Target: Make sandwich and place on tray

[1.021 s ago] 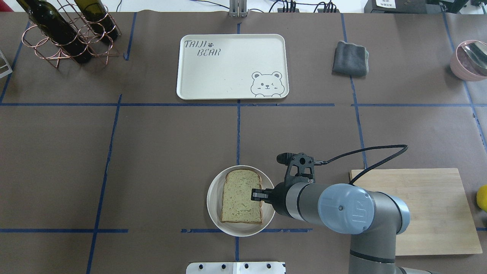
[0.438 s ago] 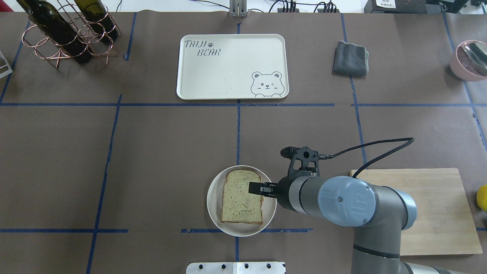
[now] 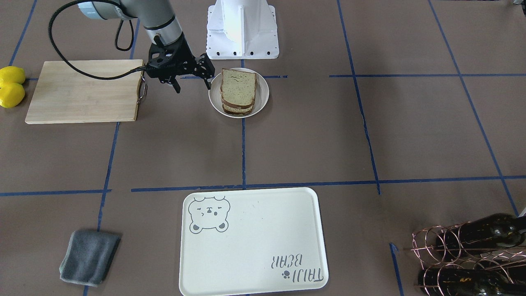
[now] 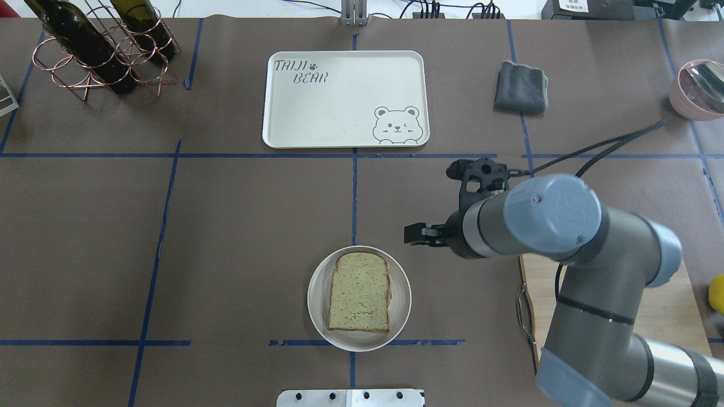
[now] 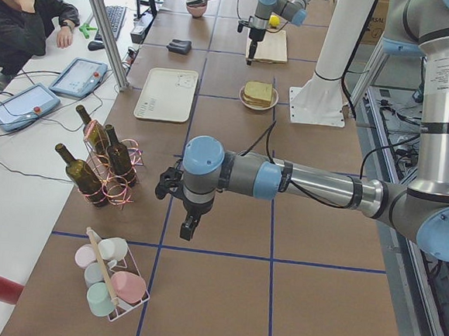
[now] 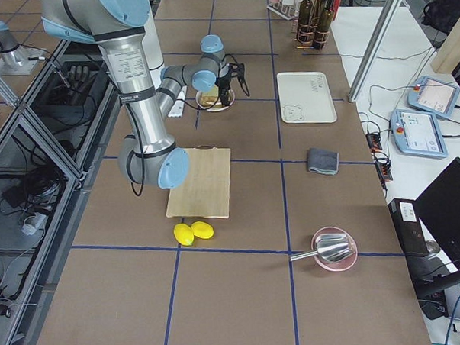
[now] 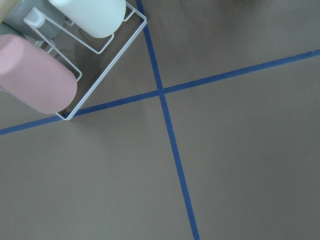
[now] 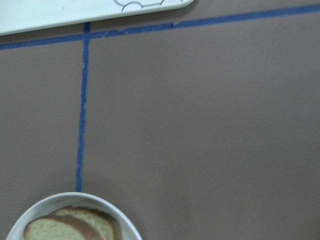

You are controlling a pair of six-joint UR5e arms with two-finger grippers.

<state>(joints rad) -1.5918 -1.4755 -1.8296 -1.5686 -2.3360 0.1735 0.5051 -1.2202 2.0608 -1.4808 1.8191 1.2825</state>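
Note:
The sandwich is a stack of tan speckled bread slices with dark crust on the round white dish, near the table's front middle. The stack shows from the side in the front-facing view, and no egg shows. The cream bear tray lies empty at the far middle. My right gripper is open and empty, raised beside the dish on its right, apart from the sandwich. The right wrist view shows the dish rim and the tray corner. My left gripper hangs over bare table far to the left; I cannot tell its state.
A pale wooden cutting board lies to the right of the dish, with lemons beyond it. A grey cloth, a pink bowl and a bottle rack stand at the back. A mug rack is near my left gripper.
My right gripper has left the top bread slice, risen, and moved away from the dish toward the tray and to the right. The sandwich stays on the dish.

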